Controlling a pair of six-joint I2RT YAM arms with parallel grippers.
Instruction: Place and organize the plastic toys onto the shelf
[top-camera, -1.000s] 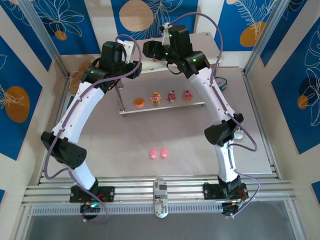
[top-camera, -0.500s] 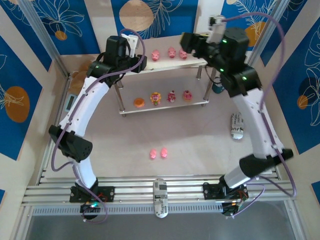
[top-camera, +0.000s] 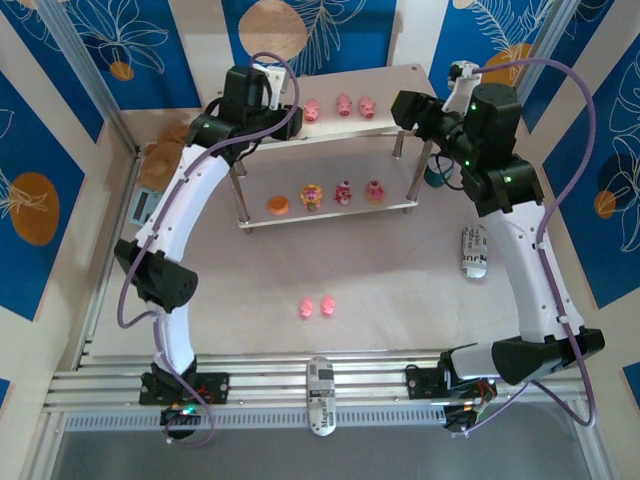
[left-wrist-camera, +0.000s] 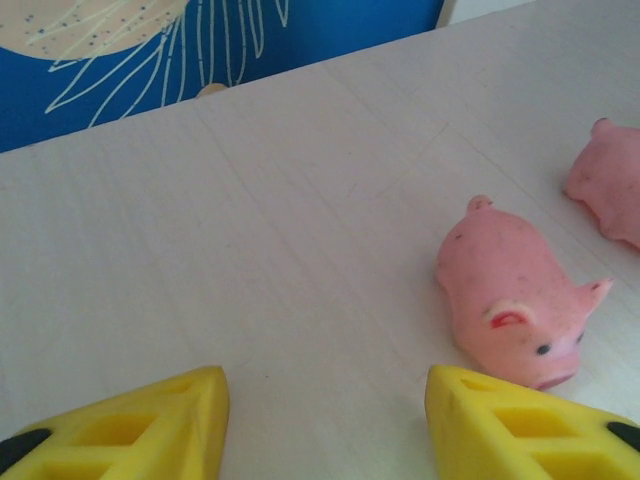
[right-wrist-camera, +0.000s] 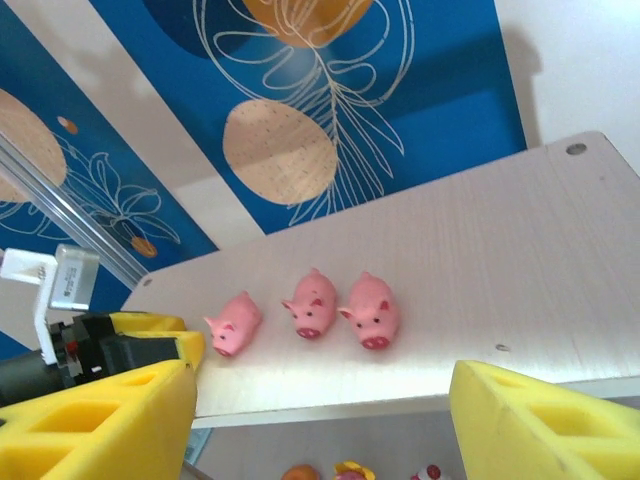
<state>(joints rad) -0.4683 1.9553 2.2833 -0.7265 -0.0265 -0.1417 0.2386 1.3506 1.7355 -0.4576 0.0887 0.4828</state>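
Note:
The shelf (top-camera: 400, 82) stands at the back of the table. Three pink piglets (top-camera: 343, 105) lie in a row on its top board. On the lower board (top-camera: 395, 207) sit an orange round piece (top-camera: 277, 205) and three cupcake figures (top-camera: 343, 192). Two more piglets (top-camera: 316, 307) lie on the table in front. My left gripper (top-camera: 287, 118) hovers open and empty over the top board's left end, and the nearest piglet (left-wrist-camera: 510, 310) lies just beyond its right finger (left-wrist-camera: 520, 430). My right gripper (top-camera: 406, 106) is open and empty at the board's right end, facing the piglet row (right-wrist-camera: 313, 303).
A brown plush bear (top-camera: 160, 155) and a teal calculator (top-camera: 145, 205) lie left of the shelf. A white remote-like object (top-camera: 473, 250) lies on the table at right, and another (top-camera: 320, 395) rests on the front rail. A dark object (top-camera: 437, 175) sits behind the shelf's right leg.
My right arm has swung from over the top board's middle out to its right end, uncovering the three piglets. My left gripper has shifted slightly right, level, over the board's left end.

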